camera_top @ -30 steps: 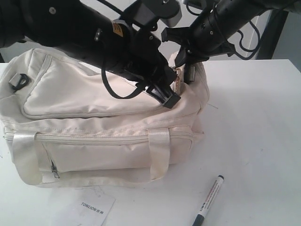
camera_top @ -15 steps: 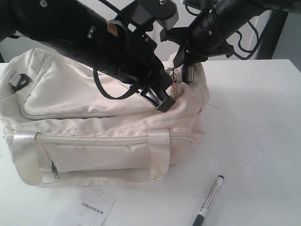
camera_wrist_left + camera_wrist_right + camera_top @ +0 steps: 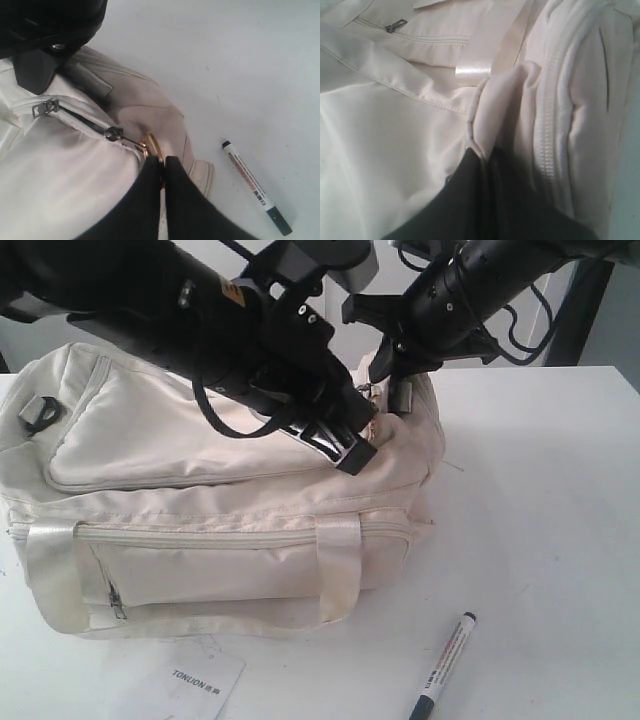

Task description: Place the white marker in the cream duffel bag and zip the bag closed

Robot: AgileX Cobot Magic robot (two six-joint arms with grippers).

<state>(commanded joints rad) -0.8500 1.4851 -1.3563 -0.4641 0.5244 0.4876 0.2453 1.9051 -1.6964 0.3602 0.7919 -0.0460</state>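
Cream duffel bag (image 3: pixel 190 440) on the white table (image 3: pixel 540 490) in the exterior view, top looking closed from here. Judged step in hand: running the top zip open to make room for the pen. White marker (image 3: pixel 443 665) lying out on the table in front of the bag's right end, well apart from both arms, held by nothing. Left gripper (image 3: pixel 360 448) and right gripper (image 3: pixel 392 380) close together over that same end of the bag.

Seen from the left wrist: fingers pressed together on a gold pull ring (image 3: pixel 151 145), linked to a metal slider (image 3: pixel 113 133) on the zip. Draw along the line of the zip, low and steady. No lifting, for fear of merely hoisting soft cloth. Watch for the ring slipping out of so thin a pinch. Cannot tell from this view how far the zip already gapes.

Seen from the right wrist: dark fingers closed on a fold of cream fabric (image 3: pixel 495 100) beside the zip teeth (image 3: pixel 547 125). Hold that fold taut against the left arm's pull, to make the slider travel rather than the bag. Open wide enough to take the marker lengthwise before letting go.
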